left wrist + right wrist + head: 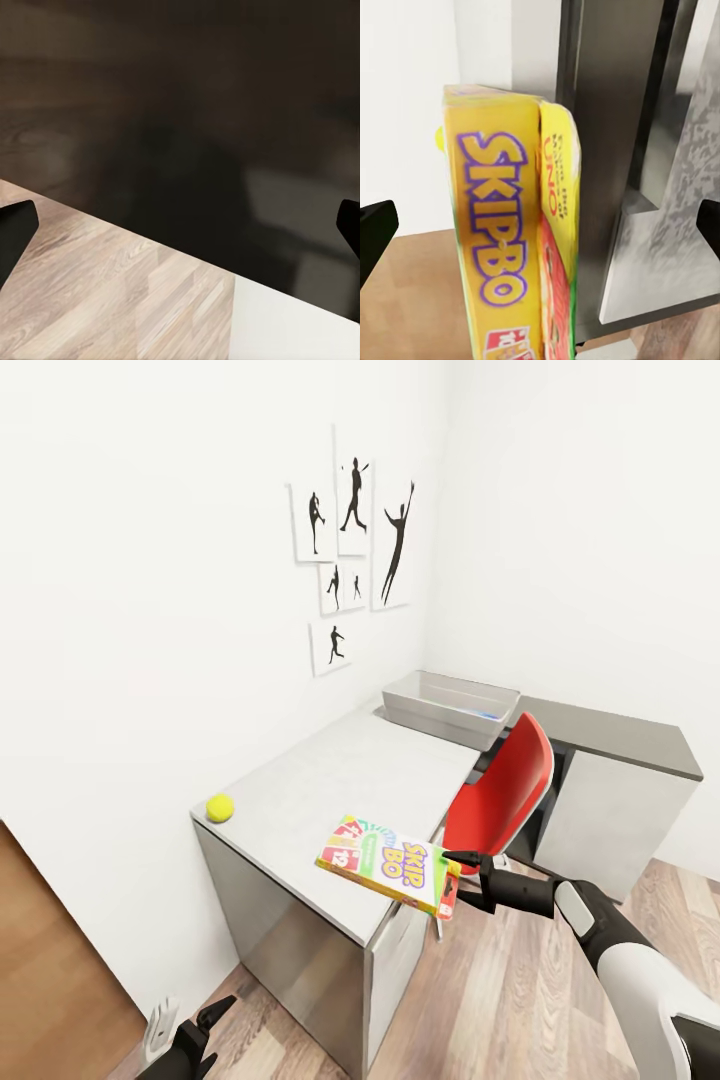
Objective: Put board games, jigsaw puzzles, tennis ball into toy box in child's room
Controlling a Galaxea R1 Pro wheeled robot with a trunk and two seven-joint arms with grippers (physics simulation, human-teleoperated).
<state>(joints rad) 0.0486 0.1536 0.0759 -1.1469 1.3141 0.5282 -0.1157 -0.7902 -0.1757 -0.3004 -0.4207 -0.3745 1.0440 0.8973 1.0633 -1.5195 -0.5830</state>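
Observation:
My right gripper (455, 882) is open around the right end of the yellow-green-red Skip-Bo board game (385, 860), which lies on the front corner of the table (350, 770). In the right wrist view the box (502, 247) stands edge-on between the fingertips (375, 240). The tennis ball (220, 807) lies at the table's near left corner. The light grey toy box (440, 725) stands at the table's far end, with something blue inside. My left gripper (195, 1025) hangs open and low at the bottom left, over the floor (112, 300).
A red chair (505, 790) is pushed in at the table's right side, between me and the toy box. Beyond it stands a lower dark-topped cabinet (620, 735). Posters (350, 560) hang on the white wall. A brown wooden panel (50, 960) is at the left.

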